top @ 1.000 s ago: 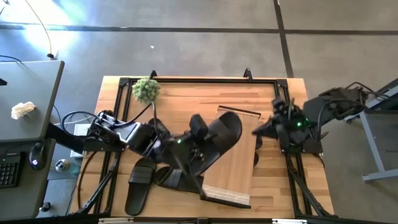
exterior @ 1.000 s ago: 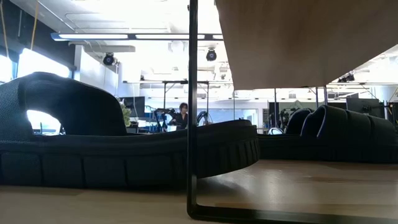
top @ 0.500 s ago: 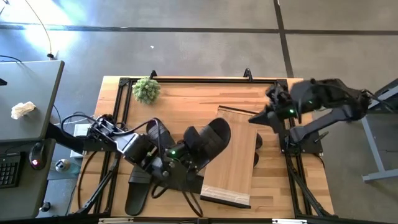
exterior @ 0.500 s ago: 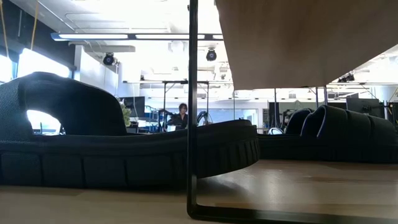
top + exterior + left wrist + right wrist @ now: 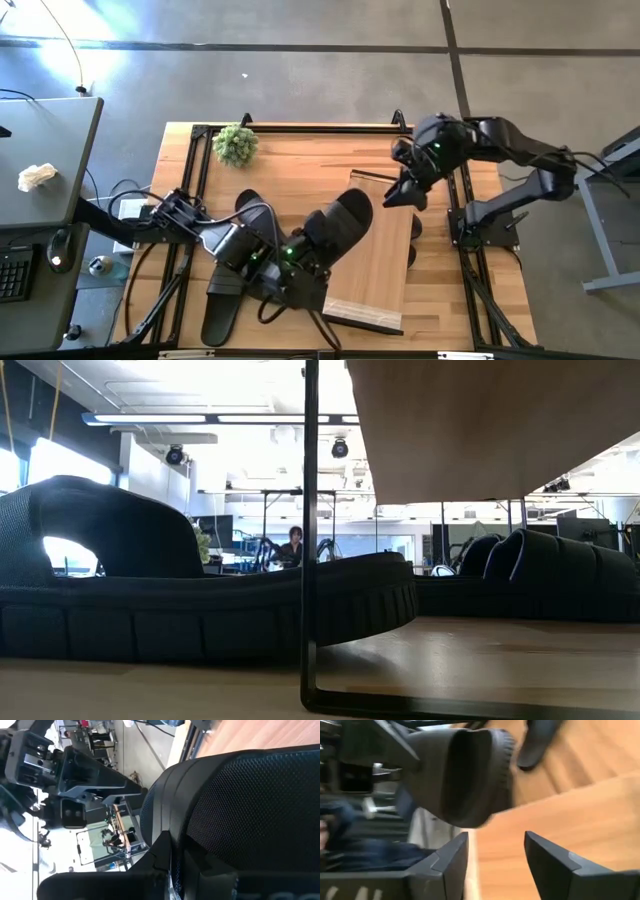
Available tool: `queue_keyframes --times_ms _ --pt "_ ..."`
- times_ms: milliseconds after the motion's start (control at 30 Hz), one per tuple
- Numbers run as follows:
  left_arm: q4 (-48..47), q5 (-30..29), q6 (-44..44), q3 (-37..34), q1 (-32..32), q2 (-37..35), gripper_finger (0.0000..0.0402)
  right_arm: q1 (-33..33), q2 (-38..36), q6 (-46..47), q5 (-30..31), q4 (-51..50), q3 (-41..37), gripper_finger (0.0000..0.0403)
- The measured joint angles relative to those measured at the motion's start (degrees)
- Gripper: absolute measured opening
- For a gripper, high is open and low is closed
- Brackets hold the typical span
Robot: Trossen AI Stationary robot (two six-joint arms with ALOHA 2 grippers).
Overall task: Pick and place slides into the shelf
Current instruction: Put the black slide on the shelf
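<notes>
Black sandal held above the shelf, left arm nearest

Black rubber fills my left wrist camera: the left pincer (image 5: 300,270) is clenched on a sandal (image 5: 335,225), gripping near its heel end. From above I see that sandal held on a slant, its long axis running from my left arm up toward the far right, its toe already over the near edge of the shelf (image 5: 385,270). Its heel hangs toward the surface (image 5: 290,150).

My right pincer (image 5: 400,190) hovers above the far end of the shelf, fingers spread and gripping nothing; its wrist camera looks down the plank at the sandal's toe.

Two more sandals (image 5: 225,295) lie beside the left arm, off the shelf. The left arm is the nearer one to all three. I judge the coming move to be a handover of the sandal to my right pincer.
</notes>
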Motion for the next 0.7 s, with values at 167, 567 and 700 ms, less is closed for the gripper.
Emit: queue_keyframes --times_ms 167,567,700 --pt "-0.04 -0.08 -0.13 0.05 0.02 -0.05 0.0 -2.1 2.64 -0.02 -5.56 4.67 0.0 0.0195" --pt "-0.15 -0.26 -0.37 0.05 0.06 -0.05 0.0 -4.22 7.94 -3.16 -10.37 7.49 0.0 0.0195" --pt "-0.17 -0.24 -0.54 0.05 0.04 -0.05 0.0 -4.22 8.62 -5.62 -10.29 8.09 0.0 0.0194"
